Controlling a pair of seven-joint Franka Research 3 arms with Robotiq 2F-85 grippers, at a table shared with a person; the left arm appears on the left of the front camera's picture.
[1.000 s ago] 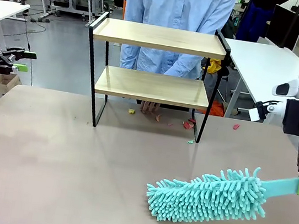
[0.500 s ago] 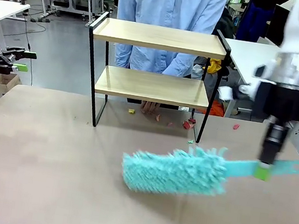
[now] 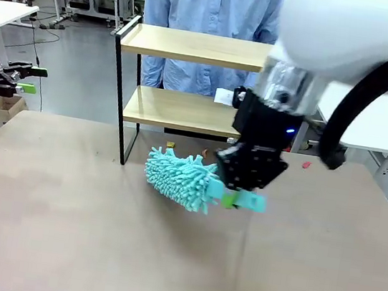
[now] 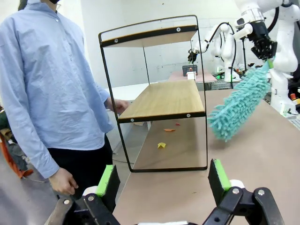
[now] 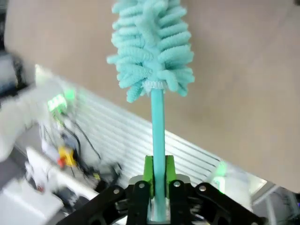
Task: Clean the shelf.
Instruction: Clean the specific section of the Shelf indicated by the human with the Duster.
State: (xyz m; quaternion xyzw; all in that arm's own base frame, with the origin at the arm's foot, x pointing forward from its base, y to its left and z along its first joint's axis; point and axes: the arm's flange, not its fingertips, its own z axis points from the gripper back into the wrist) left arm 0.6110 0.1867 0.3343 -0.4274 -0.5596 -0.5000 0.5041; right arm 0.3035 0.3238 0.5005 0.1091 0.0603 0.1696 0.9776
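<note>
Since a second ago my right arm [image 3: 339, 36] has swung from the bench's [image 3: 59, 228] right edge to the middle. It now stands in front of the right half of the shelf [image 3: 193, 46] and hides that end in the front view. With it the teal duster [image 3: 175, 175] has come across the bench and now points left, its fluffy head just short of the lower board's front edge. I judge the approach nearly done and the wiping not yet begun. The shelf stands upright at the far side of the bench, close before the person [image 3: 212, 18]. It has two pale wooden boards in a thin black frame, and both look bare. My right claw [image 3: 234, 197] is pressed tight on the duster's flat handle. My left claw [image 4: 161, 178] is spread wide and empty, off the shelf's left end. Small paper scraps [image 4: 161, 145] lie on the bench beneath the rack.
</note>
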